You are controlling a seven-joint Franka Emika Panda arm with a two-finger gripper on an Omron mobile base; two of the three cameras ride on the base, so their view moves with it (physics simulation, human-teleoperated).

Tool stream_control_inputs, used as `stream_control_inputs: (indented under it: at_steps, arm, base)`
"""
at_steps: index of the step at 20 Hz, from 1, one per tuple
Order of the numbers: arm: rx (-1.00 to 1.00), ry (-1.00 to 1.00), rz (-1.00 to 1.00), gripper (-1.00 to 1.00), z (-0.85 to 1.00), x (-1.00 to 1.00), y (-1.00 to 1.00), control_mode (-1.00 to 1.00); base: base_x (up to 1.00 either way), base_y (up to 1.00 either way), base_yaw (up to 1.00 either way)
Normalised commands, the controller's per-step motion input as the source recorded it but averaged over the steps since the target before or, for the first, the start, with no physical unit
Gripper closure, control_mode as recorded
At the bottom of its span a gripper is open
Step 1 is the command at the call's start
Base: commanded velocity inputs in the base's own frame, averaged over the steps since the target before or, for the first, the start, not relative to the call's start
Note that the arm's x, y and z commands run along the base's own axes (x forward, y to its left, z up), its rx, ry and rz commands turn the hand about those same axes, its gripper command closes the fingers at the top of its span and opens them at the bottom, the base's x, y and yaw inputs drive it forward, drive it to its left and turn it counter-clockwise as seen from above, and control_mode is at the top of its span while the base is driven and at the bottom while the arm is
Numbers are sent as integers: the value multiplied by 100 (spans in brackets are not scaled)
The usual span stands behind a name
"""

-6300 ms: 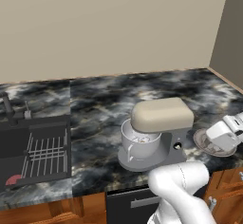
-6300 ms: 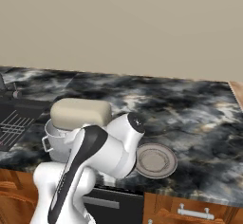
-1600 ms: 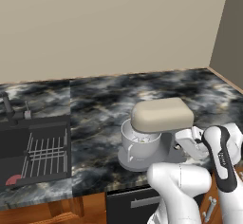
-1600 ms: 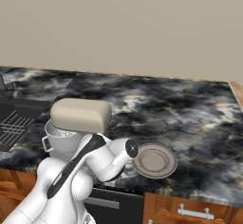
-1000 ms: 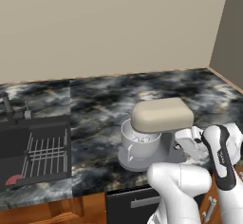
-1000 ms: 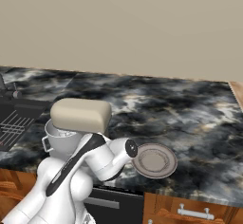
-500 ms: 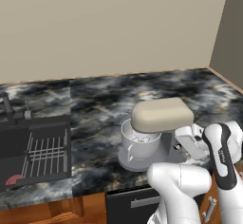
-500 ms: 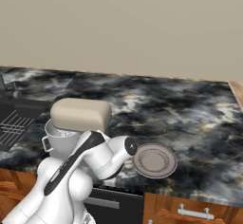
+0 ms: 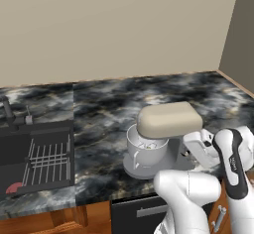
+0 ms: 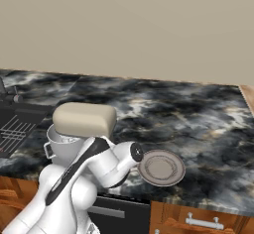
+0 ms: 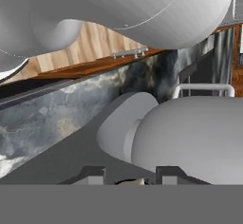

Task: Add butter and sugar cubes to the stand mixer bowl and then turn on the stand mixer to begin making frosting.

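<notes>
The dark marbled worktop (image 9: 109, 104) stretches under everything, and the claw (image 11: 130, 174) works low over its front part. The white arm (image 10: 94, 168) bends down there, between the stand mixer and the plate.

The black sink (image 9: 37, 158) with a wire rack inside lies well apart from the claw, beyond the mixer on the far side.

The stand mixer (image 9: 168, 119) stands just beside the claw. Its beige head is down, higher than the claw. The grey bowl (image 9: 144, 151) sits under this head on the mixer's base, on the side away from the claw.

The round grey plate (image 10: 161, 167) lies flat on the worktop on the other side of the claw from the mixer, close to the wrist.

In the hand view a small pale lump (image 11: 130, 182) shows between the two dark tips, at the very bottom. It is the knob on the side of the stand mixer. The tips stand with a gap between them, and I cannot tell if they press on the lump or are still free of it.
</notes>
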Motion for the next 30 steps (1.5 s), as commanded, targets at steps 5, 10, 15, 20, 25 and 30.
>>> stream_control_inputs:
  at_steps: [5,10,15,20,25,30]
  arm:
    - [20,-20,0,100,-8,0,-6,-100]
    - [27,-16,1,100,-6,0,0,-100]
    - [19,-2,0,100,-2,0,-15,-100]
    - [30,7,0,100,-13,0,-20,-100]
    - [36,10,0,100,-17,0,-12,-100]
    - [34,12,0,100,-6,0,-9,-100]
  base:
    - [0,0,0]
    - [0,0,0]
    - [0,0,0]
    - [0,0,0]
    - [0,0,0]
    - [0,0,0]
